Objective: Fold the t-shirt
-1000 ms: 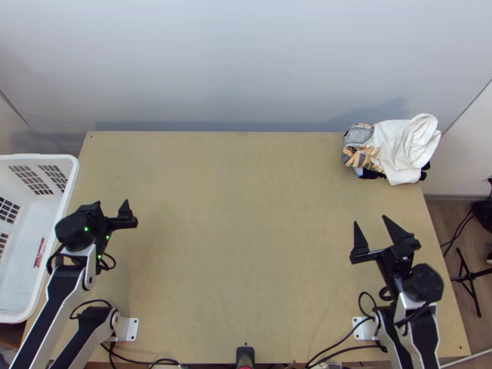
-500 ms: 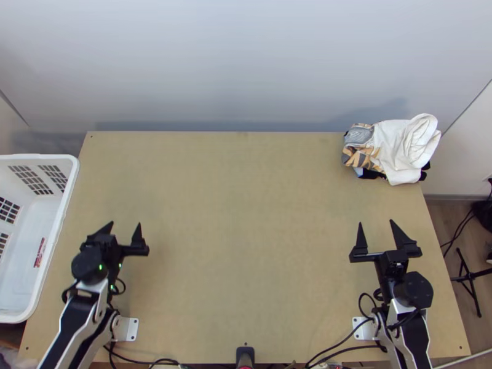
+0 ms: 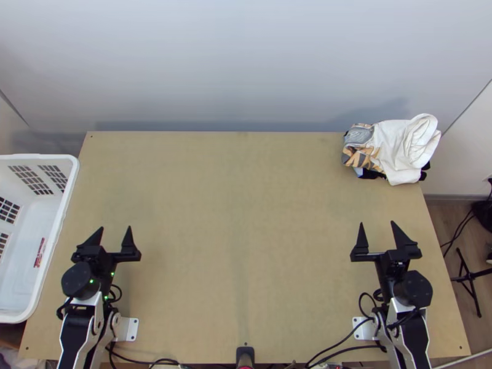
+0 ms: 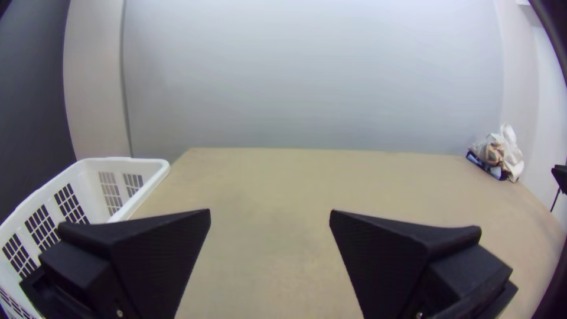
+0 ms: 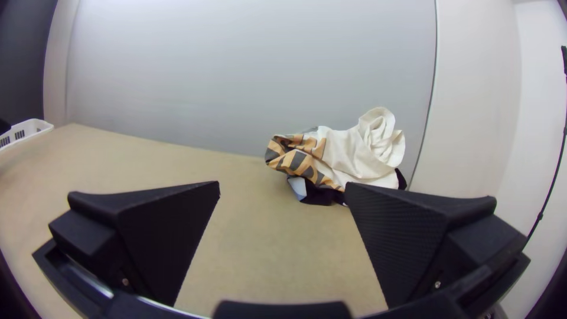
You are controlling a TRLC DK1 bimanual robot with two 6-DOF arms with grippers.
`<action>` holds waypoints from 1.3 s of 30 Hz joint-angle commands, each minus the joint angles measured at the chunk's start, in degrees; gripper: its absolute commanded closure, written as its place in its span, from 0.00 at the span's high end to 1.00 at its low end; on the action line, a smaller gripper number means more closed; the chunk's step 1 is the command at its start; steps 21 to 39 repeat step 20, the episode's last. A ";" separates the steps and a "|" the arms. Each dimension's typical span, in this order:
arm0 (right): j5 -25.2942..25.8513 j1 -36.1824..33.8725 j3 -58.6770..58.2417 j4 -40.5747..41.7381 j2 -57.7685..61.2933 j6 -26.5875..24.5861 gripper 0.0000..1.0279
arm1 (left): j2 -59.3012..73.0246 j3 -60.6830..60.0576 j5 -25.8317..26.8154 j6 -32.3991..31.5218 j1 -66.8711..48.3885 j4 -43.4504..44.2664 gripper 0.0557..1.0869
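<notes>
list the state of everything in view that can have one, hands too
left hand, open, holding nothing
right hand, open, holding nothing
white cloth, bunched, on top of the heap
orange and grey patterned cloth, crumpled, partly under the white cloth
basket, upright, open at the top

The left arm (image 3: 77, 338) and right arm (image 3: 412, 338) are drawn back close to their own bases, well apart from each other. The left pincer (image 3: 115, 227) and right pincer (image 3: 377, 223) both point up the top view, away from the bases, fingers spread wide. Each wrist view shows its own two flat black fingers, for the left pincer (image 4: 270, 210) and the right pincer (image 5: 283, 184) alike, with a broad gap between the tips.
</notes>
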 commanded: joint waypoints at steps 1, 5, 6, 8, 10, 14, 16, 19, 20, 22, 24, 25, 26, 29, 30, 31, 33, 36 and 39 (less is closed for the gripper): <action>-0.20 0.20 -0.07 0.26 -0.56 0.99 0.96 | -5.65 -0.47 0.53 -0.59 3.57 -1.77 0.95; -0.20 -0.24 -0.07 0.26 -0.65 0.99 0.96 | -5.65 -0.47 0.53 -0.59 3.65 -1.77 0.95; -0.20 -0.15 -0.07 0.26 -0.65 0.99 0.96 | -5.47 -0.47 0.53 -0.59 3.65 -1.77 0.95; -0.20 -0.15 -0.07 0.26 -0.65 0.99 0.96 | -5.56 -0.47 0.53 -0.59 3.57 -1.77 0.95; -0.20 -0.15 -0.07 0.26 -0.65 0.99 0.96 | -5.56 -0.47 0.53 -0.68 3.65 -1.77 0.95; -0.20 -0.15 -0.07 0.26 -0.65 0.99 0.96 | -5.56 -0.47 0.53 -0.59 3.57 -1.77 0.95; -0.20 -0.15 -0.07 0.26 -0.65 0.99 0.96 | -5.56 -0.47 0.53 -0.68 3.65 -1.77 0.95; -0.20 -0.15 -0.07 0.26 -0.65 0.99 0.96 | -5.56 -0.47 0.53 -0.68 3.57 -1.77 0.95; -0.20 -0.15 -0.07 0.26 -0.65 0.99 0.96 | -5.56 -0.47 0.53 -0.68 3.65 -1.77 0.95; -0.20 -0.15 -0.07 0.26 -0.65 0.99 0.96 | -5.56 -0.47 0.53 -0.68 3.65 -1.77 0.95; -0.20 -0.15 -0.07 0.26 -0.65 0.99 0.96 | -5.56 -0.47 0.53 -0.68 3.65 -1.77 0.95; -0.20 -0.15 -0.07 0.26 -0.65 0.99 0.96 | -5.56 -0.47 0.53 -0.68 3.65 -1.77 0.95; -0.20 -0.15 -0.07 0.26 -0.65 0.99 0.96 | -5.56 -0.47 0.53 -0.68 3.65 -1.77 0.95; -0.20 -0.15 -0.07 0.26 -0.65 0.99 0.96 | -5.56 -0.47 0.53 -0.68 3.65 -1.77 0.95; -0.20 -0.15 -0.07 0.26 -0.65 0.99 0.96 | -5.56 -0.47 0.53 -0.68 3.65 -1.77 0.95; -0.20 -0.15 -0.07 0.26 -0.65 0.99 0.96 | -5.56 -0.47 0.53 -0.68 3.65 -1.77 0.95; -0.20 -0.15 -0.07 0.26 -0.65 0.99 0.96 | -5.56 -0.47 0.53 -0.68 3.65 -1.77 0.95; -0.20 -0.15 -0.07 0.26 -0.65 0.99 0.96 | -5.56 -0.47 0.53 -0.68 3.65 -1.77 0.95; -0.20 -0.15 -0.07 0.26 -0.65 0.99 0.96 | -5.56 -0.47 0.53 -0.68 3.65 -1.77 0.95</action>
